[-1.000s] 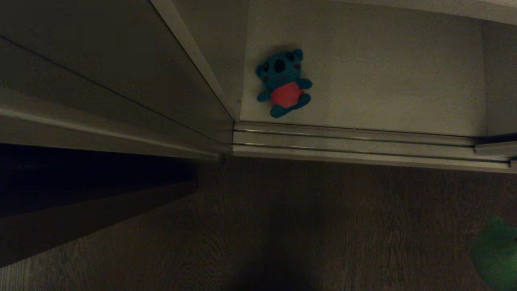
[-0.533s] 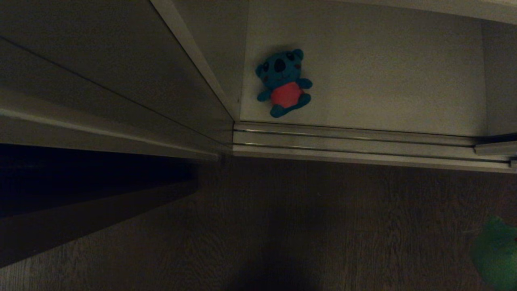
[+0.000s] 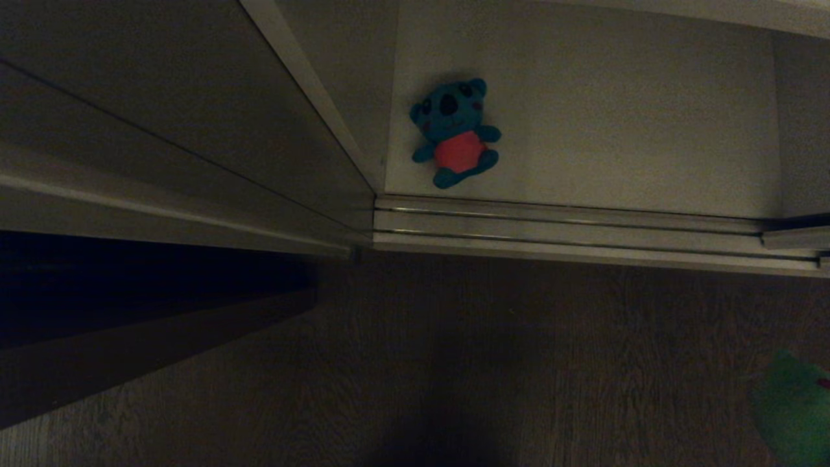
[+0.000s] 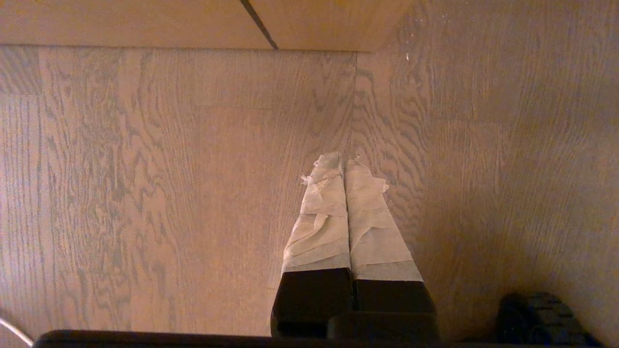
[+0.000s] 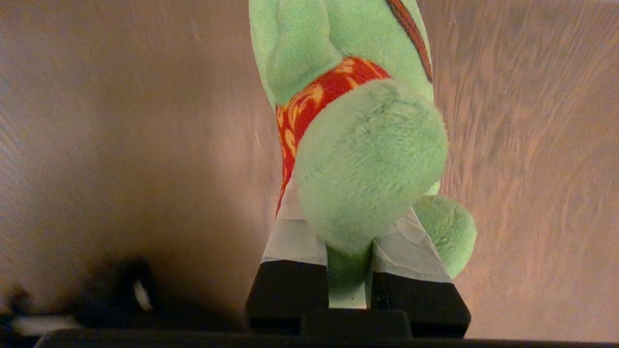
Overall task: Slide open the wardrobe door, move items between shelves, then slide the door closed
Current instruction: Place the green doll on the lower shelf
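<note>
Since a second ago only the fuzzy green plush frog (image 3: 794,408) has shifted in the head view, sliding slightly to the left at the right edge above the dark wood-grain floor (image 3: 519,363); the camera itself has not moved. The small teal-blue plush bear with a red belly (image 3: 456,133) lies on its back on the plain white bottom shelf (image 3: 635,130), near its left wall and just behind the pale metallic door track (image 3: 570,227). The matte grey-green sliding wardrobe door (image 3: 162,110) stands pushed to the right, leaving that compartment open.

From the left wrist view, the left claw (image 4: 344,166) hangs parked over the floor, its taped fingers pressed together and holding nothing.

From the right wrist view, the right claw (image 5: 346,232) is clamped on the frog's lower body, the toy clear of the floor.

Judging by this, the item-moving step is in hand: the frog must next be carried into the open compartment and set on a shelf clear of the bear.
</note>
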`<state>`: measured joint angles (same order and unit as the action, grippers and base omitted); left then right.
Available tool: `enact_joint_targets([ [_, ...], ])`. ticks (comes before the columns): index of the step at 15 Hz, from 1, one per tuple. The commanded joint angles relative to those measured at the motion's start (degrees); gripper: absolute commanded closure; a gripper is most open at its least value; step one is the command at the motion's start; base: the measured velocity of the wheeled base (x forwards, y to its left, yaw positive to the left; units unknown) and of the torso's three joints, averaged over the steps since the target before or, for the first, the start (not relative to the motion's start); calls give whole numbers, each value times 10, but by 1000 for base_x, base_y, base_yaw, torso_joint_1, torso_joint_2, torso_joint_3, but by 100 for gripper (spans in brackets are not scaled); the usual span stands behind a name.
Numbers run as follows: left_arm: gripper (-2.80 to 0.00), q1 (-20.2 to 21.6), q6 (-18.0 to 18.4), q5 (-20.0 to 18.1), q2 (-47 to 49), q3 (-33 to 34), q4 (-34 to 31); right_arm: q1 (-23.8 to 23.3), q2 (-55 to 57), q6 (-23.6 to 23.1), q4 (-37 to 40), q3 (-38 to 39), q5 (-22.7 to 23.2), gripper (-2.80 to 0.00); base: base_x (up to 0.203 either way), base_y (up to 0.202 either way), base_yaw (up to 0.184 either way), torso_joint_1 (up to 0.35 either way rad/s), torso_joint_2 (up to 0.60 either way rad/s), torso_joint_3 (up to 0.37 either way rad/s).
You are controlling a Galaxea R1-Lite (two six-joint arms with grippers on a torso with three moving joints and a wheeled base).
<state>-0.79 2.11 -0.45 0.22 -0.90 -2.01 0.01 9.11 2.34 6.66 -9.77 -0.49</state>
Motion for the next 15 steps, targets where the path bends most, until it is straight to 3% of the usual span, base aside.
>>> enact_joint_targets([
  [1, 0, 0, 0, 0, 0, 0, 0, 3, 128, 24, -2, -66, 0, 0, 0, 0, 0, 0, 0, 0],
  [6, 0, 0, 0, 0, 0, 0, 0, 8, 306, 47, -113, -72, 4, 0, 0, 0, 0, 0, 0, 0],
  [11, 0, 0, 0, 0, 0, 0, 0, 3, 503, 46, -299, -34, 8, 0, 0, 0, 0, 0, 0, 0],
  [15, 0, 0, 0, 0, 0, 0, 0, -32, 659, 47, -465, -53, 11, 0, 0, 0, 0, 0, 0, 0],
])
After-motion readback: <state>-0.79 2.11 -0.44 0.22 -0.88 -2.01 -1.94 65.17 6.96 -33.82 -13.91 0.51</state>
